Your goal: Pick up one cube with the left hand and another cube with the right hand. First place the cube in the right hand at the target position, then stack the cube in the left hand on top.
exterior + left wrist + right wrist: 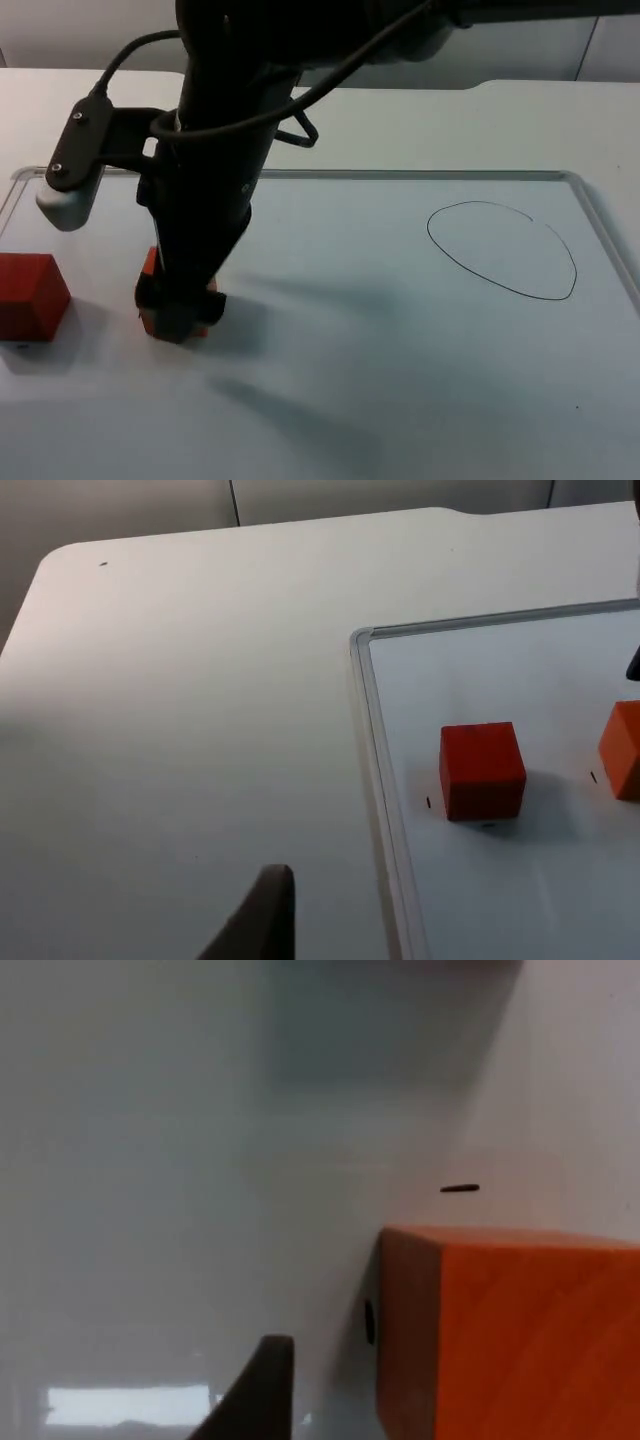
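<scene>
An orange cube sits on the whiteboard at its left side. My right arm reaches across from above, and my right gripper is lowered over this cube. In the right wrist view the orange cube lies close beside one black fingertip with a gap between them, so the gripper is open. A red cube stands further left, free. My left gripper waits over the white table outside the board's frame, looking at the red cube and the orange cube.
A black hand-drawn oval marks a spot on the right half of the whiteboard. The board's raised metal rim runs along its far and right edges. White table lies beyond it.
</scene>
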Controlling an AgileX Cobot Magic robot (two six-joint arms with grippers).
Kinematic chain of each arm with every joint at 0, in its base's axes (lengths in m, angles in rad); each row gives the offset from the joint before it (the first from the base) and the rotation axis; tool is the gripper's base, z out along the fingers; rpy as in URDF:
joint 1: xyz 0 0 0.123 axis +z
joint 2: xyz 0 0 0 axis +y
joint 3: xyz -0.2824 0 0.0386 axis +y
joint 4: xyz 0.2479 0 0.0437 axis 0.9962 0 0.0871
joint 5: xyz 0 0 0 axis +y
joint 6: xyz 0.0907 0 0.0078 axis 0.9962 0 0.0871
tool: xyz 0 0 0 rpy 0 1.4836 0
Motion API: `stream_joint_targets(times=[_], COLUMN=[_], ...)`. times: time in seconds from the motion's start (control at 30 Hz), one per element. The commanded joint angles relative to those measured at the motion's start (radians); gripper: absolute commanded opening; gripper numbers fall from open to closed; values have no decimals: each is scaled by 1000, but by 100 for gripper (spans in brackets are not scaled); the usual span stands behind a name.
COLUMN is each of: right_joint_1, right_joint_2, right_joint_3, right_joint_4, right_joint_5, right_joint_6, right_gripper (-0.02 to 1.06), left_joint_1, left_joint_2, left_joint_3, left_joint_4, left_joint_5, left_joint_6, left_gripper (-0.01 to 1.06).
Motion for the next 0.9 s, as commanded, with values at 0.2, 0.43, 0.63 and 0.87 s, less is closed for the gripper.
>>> stream_joint_targets(times=[0.2, 0.43, 0.63, 0.87], right_joint_1=[5, 5, 5, 5], right_joint_2=[40, 42, 45, 45], right_joint_3=[-42, -42, -42, -42], right_joint_4=[23, 21, 19, 19], right_joint_5=[24, 25, 21, 21], right_joint_6=[-8, -8, -8, -8], right_gripper=[100, 95, 87, 72], left_joint_1=[3, 3, 3, 3], left_joint_2=[-5, -5, -5, -5], left_joint_3=[8, 8, 8, 8], left_joint_4=[-6, -6, -6, -6], left_joint_5=[-2, -2, -2, -2], left_joint_6=[-1, -1, -1, -1], left_gripper=[105, 105, 105, 105])
